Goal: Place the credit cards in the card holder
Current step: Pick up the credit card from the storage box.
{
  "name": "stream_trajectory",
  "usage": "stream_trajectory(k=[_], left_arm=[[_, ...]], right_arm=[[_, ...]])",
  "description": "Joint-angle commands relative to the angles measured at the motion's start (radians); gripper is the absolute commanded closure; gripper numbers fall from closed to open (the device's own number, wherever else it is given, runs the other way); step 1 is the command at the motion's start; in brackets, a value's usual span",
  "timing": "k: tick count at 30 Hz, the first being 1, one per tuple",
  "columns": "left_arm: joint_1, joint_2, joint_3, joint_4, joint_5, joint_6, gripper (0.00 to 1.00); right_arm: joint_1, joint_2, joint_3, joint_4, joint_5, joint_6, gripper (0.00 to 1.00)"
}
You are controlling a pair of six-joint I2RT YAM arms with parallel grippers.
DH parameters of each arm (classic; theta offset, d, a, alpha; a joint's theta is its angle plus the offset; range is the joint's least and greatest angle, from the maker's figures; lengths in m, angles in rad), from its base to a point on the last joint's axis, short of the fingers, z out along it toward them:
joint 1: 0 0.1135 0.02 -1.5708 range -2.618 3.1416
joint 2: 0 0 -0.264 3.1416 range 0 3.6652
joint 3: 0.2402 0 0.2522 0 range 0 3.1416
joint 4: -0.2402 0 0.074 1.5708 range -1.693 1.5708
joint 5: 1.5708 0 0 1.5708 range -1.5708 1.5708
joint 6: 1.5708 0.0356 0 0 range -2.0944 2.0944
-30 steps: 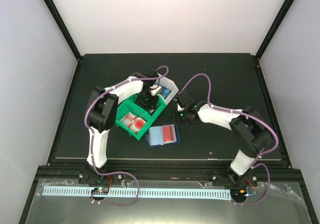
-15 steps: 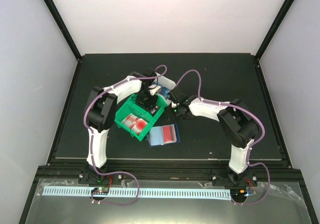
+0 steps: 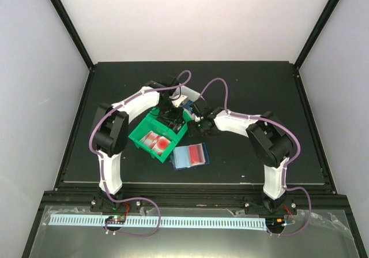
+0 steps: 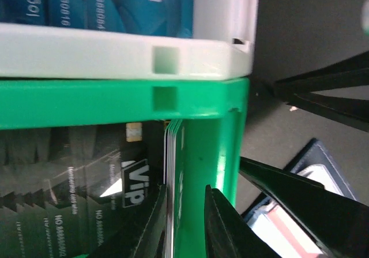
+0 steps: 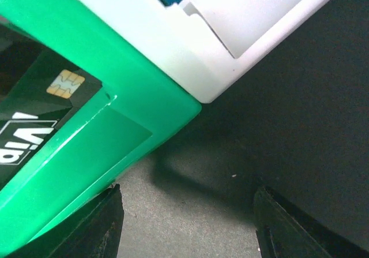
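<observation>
Black credit cards (image 4: 86, 194) stand on edge in the far compartment of the green bin (image 3: 140, 126). My left gripper (image 4: 185, 212) reaches down into that compartment. Its jaws are drawn in narrow around the card edges, close to the bin's inner wall. Red-and-white cards (image 3: 157, 141) lie in the near compartment. Blue cards (image 4: 115, 4) fill the white bin (image 3: 195, 99). The card holder (image 3: 189, 155) lies open on the mat with a red card in a sleeve. My right gripper (image 5: 187, 200) hovers open over bare mat at the bins' right corner.
The green bin (image 5: 115, 96) and the white bin (image 5: 190, 44) touch along one side. In the left wrist view, my right gripper's black fingers (image 4: 323, 90) sit just right of the green bin, above the card holder (image 4: 326, 171). Black frame posts border the dark mat.
My left jaws have closed in around the black cards. The green bin has shifted slightly to the left. My right gripper has slid left, up to the bins' corner.
</observation>
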Motion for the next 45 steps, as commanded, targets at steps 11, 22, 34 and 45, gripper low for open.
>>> stream_trajectory(k=[11,22,34,45], left_arm=[[-0.002,-0.056,-0.07,0.043,0.14,-0.036,0.8],[-0.002,-0.085,-0.088,0.075,0.075,-0.1,0.76],[0.002,-0.157,-0.118,0.124,-0.028,-0.108,0.54],[-0.047,-0.021,-0.058,0.062,-0.153,-0.059,0.49]], right_arm=[[0.01,0.043,0.002,0.043,-0.039,0.018,0.37],[0.009,0.01,-0.039,0.081,-0.04,0.058,0.37],[0.009,0.007,-0.047,0.088,-0.048,0.066,0.37],[0.009,0.021,-0.063,0.106,-0.051,0.075,0.4]])
